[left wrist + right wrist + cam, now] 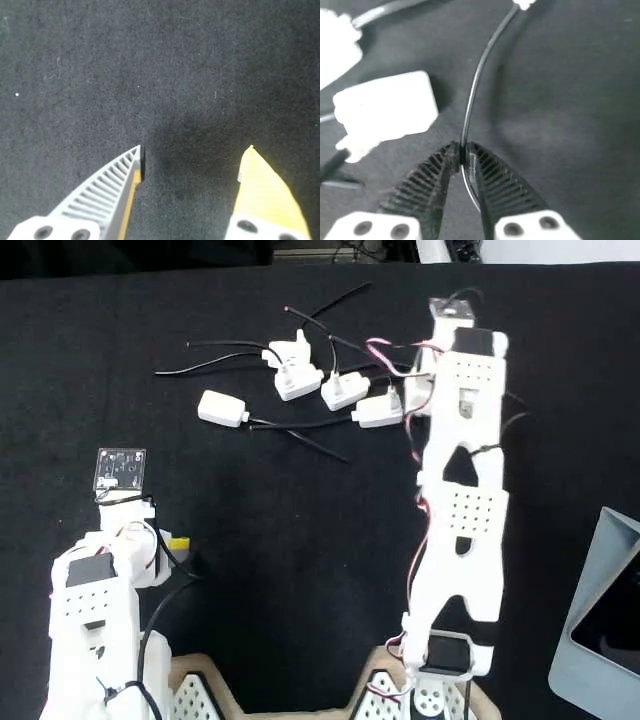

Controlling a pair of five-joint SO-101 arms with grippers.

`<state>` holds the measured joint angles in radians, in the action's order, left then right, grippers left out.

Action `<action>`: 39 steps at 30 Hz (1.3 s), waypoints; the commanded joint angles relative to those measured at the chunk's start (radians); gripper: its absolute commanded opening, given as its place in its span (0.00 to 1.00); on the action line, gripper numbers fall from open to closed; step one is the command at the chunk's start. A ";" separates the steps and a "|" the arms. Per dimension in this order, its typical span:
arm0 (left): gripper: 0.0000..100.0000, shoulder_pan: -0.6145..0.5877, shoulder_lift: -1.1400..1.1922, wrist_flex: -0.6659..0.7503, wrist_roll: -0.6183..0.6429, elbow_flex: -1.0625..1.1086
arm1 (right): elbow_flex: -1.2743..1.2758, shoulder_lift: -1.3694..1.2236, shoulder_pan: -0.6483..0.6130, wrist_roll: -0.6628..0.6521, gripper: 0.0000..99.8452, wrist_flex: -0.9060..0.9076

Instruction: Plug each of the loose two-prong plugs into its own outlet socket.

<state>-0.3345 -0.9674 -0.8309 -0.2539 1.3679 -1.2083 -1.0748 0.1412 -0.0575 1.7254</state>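
The right pincer (463, 150) is clamped tight on a thin black wire (476, 80), which runs out from between its tips across the black counter (570, 100). Just beside that wire lies a white plug block (385, 112); I cannot tell whether its prongs sit in anything. Seen from above, the right arm (470, 515) stretches from 5 o'clock up to about 1 o'clock on the counter. Its far end is next to a row of white plug pieces (345, 390) at 12 o'clock, whose wires trail outward. One more white block (221, 408) lies a little apart at the 11 o'clock end of the row, with a wire at its side. The left arm (95, 620) sits at 7 o'clock, well apart from the plugs. The left pincer (195, 150) stands open over bare counter, its grey finger (112, 187) and yellow finger (265, 187) spread wide. A grey box (590, 610) sits at the 4 o'clock edge.
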 commanded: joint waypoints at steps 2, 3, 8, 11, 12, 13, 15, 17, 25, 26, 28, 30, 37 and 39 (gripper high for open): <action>0.31 -0.010 -0.018 0.012 0.006 -0.002 | -0.024 0.110 0.040 -0.011 0.01 0.041; 0.31 -0.010 -0.018 0.012 0.006 -0.002 | -0.005 0.142 0.043 -0.012 0.01 0.041; 0.31 -0.010 -0.018 0.014 0.006 -0.002 | 0.166 0.358 0.037 -0.052 0.01 0.041; 0.31 -0.010 -0.018 0.017 0.006 -0.002 | 0.311 0.529 0.031 -0.054 0.01 0.041; 0.31 -0.010 -0.018 0.017 0.006 -0.002 | 0.355 0.591 0.025 -0.054 0.01 0.041; 0.31 -0.010 -0.018 0.017 0.006 -0.002 | 0.406 0.651 0.020 -0.055 0.01 0.041; 0.31 -0.010 -0.018 0.017 0.006 -0.002 | 0.513 0.782 0.008 -0.055 0.01 0.041; 0.31 -0.010 -0.018 0.017 0.006 -0.002 | 0.622 0.915 -0.017 -0.055 0.01 0.040; 0.31 -0.010 -0.018 0.015 0.006 -0.002 | 1.030 1.415 -0.183 -0.055 0.01 0.035; 0.31 -0.010 -0.018 0.014 0.006 -0.002 | 1.075 1.465 -0.207 -0.055 0.01 0.035; 0.31 -0.010 -0.018 0.014 0.006 -0.002 | 1.158 1.554 -0.258 -0.054 0.01 0.035; 0.31 -0.010 -0.018 0.014 0.006 -0.002 | 1.221 1.618 -0.304 -0.051 0.01 0.035; 0.31 -0.010 -0.018 0.014 0.006 -0.002 | 1.353 1.590 -0.347 -0.158 0.03 0.011; 0.31 -0.010 -0.018 0.014 0.006 -0.002 | 1.380 1.555 -0.330 -0.292 0.08 0.014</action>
<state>-0.3345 -0.9674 -0.8309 -0.2539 1.3694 0.1542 0.5071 -0.1903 -0.1987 1.7269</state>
